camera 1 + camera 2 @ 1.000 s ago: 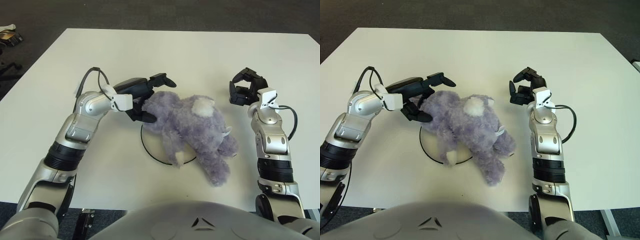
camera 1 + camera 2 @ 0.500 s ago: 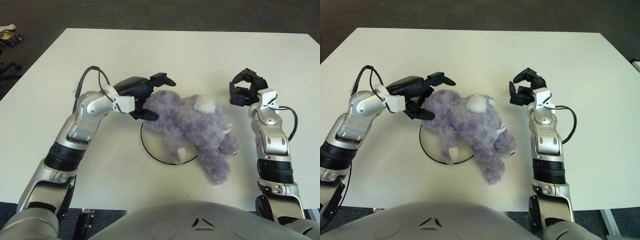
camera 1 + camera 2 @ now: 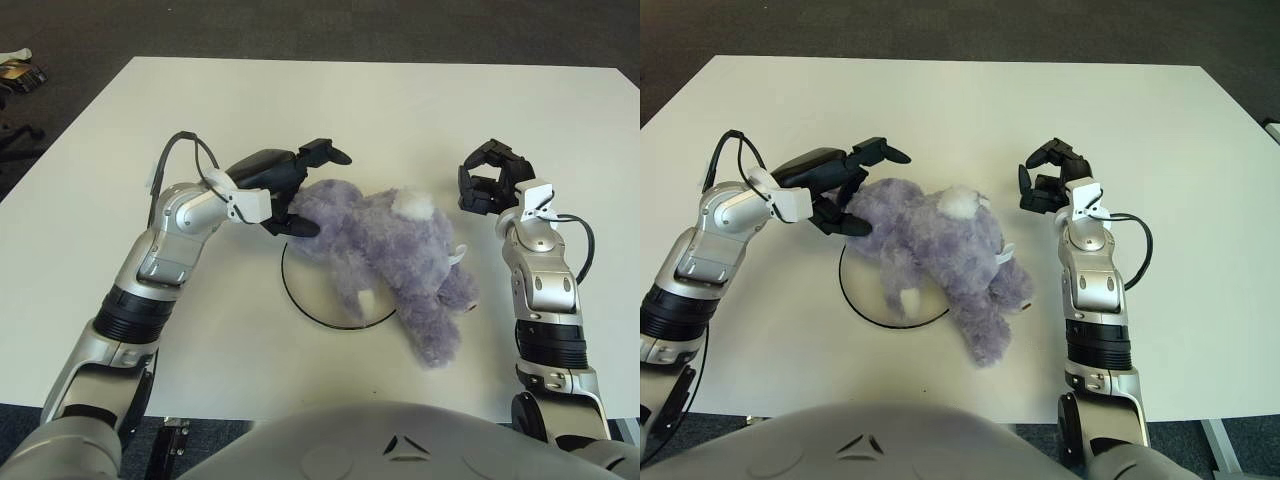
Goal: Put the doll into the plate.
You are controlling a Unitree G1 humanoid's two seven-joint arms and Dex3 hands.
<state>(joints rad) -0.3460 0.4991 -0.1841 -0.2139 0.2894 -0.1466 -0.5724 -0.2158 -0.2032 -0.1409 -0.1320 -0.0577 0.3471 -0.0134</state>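
Evidently the doll [image 3: 385, 255], half off the plate [image 3: 300, 290] mid-frame, is being pinched by the left hand [image 3: 290, 190] and ought to be shifted leftward.

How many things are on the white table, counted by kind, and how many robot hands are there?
Plush doll, purple: 1
Plate, white with a dark rim, partly under the doll: 1
Robot hands: 2, left hand at the doll's left end, right hand curled to the doll's right
Total: 4
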